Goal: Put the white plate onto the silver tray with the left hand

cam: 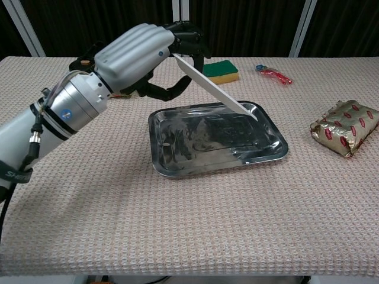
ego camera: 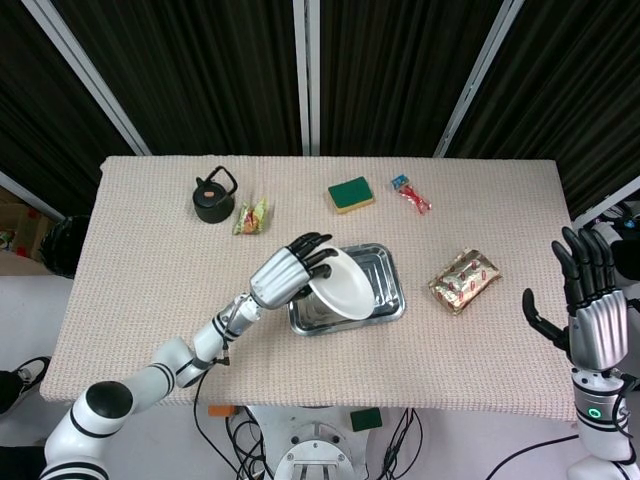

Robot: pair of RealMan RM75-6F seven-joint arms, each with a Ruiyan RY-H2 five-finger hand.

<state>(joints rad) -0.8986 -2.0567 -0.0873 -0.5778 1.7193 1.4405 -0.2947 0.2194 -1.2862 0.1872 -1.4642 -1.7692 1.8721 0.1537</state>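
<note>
I have the round white plate (ego camera: 343,284) gripped at its rim in my left hand (ego camera: 287,273), fingers curled over the upper edge and the thumb underneath. The plate is tilted steeply above the rectangular silver metal tray (ego camera: 385,305), its lower edge dipping toward the tray's right part; from the chest view I think that edge is just clear of the tray floor, but I cannot tell for certain whether it touches. The tray sits flat on the beige woven cloth of the counter (ego camera: 150,300).

My right hand (ego camera: 590,310) is held up well to the right of the tray, off the counter's edge, fingers spread apart and holding nothing.

Behind the tray to the left I see a black kettle with a bail handle (ego camera: 213,196), with a small green and yellow snack packet (ego camera: 251,216) just beside it. Directly behind the tray lies a green and yellow sponge (ego camera: 350,194), and further right a small red and blue wrapped sweet (ego camera: 410,193). To the right of the tray rests a crinkled gold foil packet with red markings (ego camera: 464,279).
</note>
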